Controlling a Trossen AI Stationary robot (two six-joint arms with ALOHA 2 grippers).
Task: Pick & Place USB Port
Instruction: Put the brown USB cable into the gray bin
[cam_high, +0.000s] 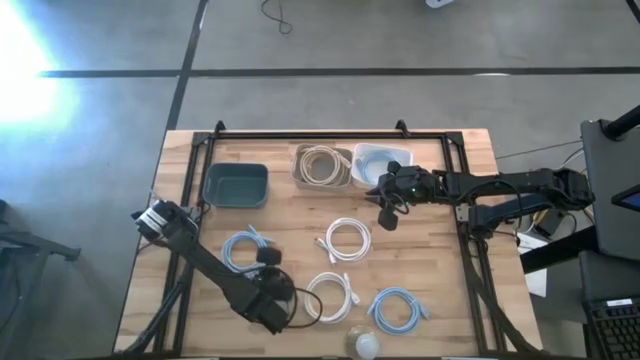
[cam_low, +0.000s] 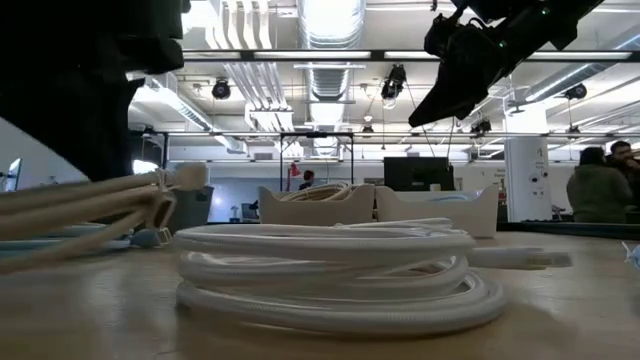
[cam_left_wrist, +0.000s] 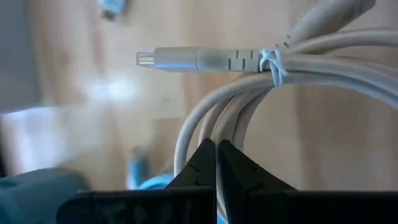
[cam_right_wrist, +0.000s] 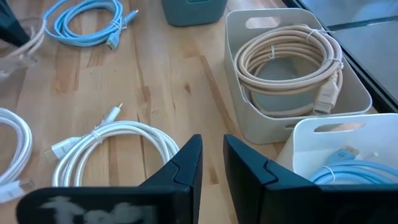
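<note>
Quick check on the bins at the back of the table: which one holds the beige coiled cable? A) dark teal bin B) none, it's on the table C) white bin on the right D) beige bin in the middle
D: the beige coiled cable lies inside the beige bin, between the dark teal bin and the white bin, which holds a light blue cable.

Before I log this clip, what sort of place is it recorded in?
Probably an open lab or workshop: exposed ceiling ducts, a bare grey concrete floor, and a wooden butcher-block table holding coiled white and blue cables. People stand in the background.
</note>
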